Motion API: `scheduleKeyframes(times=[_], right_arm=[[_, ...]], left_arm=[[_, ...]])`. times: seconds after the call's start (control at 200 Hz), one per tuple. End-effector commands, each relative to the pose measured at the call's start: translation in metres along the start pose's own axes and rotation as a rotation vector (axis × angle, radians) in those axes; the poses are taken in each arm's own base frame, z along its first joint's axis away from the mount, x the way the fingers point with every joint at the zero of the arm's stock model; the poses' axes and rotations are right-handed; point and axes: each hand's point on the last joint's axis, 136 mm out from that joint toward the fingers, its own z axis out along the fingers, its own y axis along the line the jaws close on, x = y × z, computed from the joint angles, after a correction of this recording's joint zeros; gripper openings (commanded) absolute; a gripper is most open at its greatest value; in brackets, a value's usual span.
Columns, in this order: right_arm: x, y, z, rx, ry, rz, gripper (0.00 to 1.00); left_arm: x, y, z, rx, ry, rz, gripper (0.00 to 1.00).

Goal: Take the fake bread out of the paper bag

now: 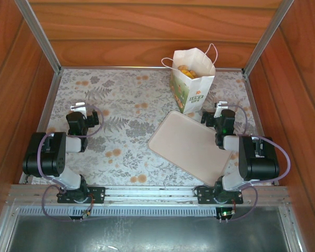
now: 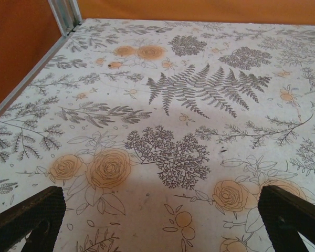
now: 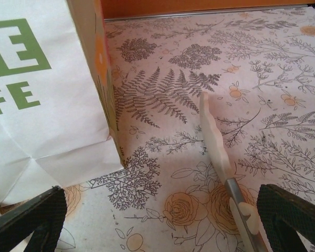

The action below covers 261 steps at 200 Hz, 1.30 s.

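The paper bag (image 1: 193, 84) stands upright at the back of the table, cream-white with green print, its mouth open. Golden-brown fake bread (image 1: 186, 70) shows inside its top. My right gripper (image 1: 219, 111) is held up just right of the bag, open. In the right wrist view the bag's front (image 3: 37, 105) stands at the left, and the open right gripper (image 3: 160, 220) has a cream wavy-edged strip on the cloth between its black fingers (image 3: 29, 220). My left gripper (image 1: 77, 109) sits far left of the bag, and the left wrist view shows it (image 2: 160, 215) open over bare cloth.
A flat pinkish-beige tray (image 1: 191, 144) lies in front of the bag, beside my right arm. A cream wavy-edged strip with a grey part (image 3: 216, 139) lies on the floral cloth (image 2: 189, 94) near my right finger. Wooden walls and metal rails enclose the table.
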Motion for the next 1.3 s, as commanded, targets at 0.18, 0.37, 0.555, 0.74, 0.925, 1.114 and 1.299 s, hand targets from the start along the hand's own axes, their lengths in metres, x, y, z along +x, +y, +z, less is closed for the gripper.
scheduleKeyframes(times=[0.18,0.37,0.555,0.74,0.925,1.114,1.299], right_arm=[[-0.026,-0.012,-0.02,0.064,-0.012,0.047,1.0],[-0.026,-0.01,-0.03,0.065,0.123,0.124,1.0],[-0.053,-0.019,-0.046,0.084,0.244,0.342,1.0],[-0.122,-0.01,-0.057,-0.117,0.219,0.477,0.94],[-0.186,0.01,-0.056,-0.296,0.216,0.471,0.81],[-0.218,0.021,-0.041,-0.401,0.226,0.527,0.73],[-0.224,0.03,-0.02,-0.47,0.301,0.563,0.63]], left_arm=[[-0.027,0.015,-0.021,-0.072,-0.076,-0.05,1.0],[-0.04,0.025,-0.031,-0.122,-0.061,-0.093,1.0],[-0.059,0.039,-0.044,-0.152,0.002,-0.313,1.0],[-0.095,-0.004,-0.047,0.145,0.077,-0.458,1.0],[-0.132,-0.046,-0.054,0.402,0.098,-0.549,1.0],[-0.155,-0.09,-0.066,0.602,0.153,-0.604,0.98],[-0.166,-0.149,-0.08,0.738,0.201,-0.57,0.94]])
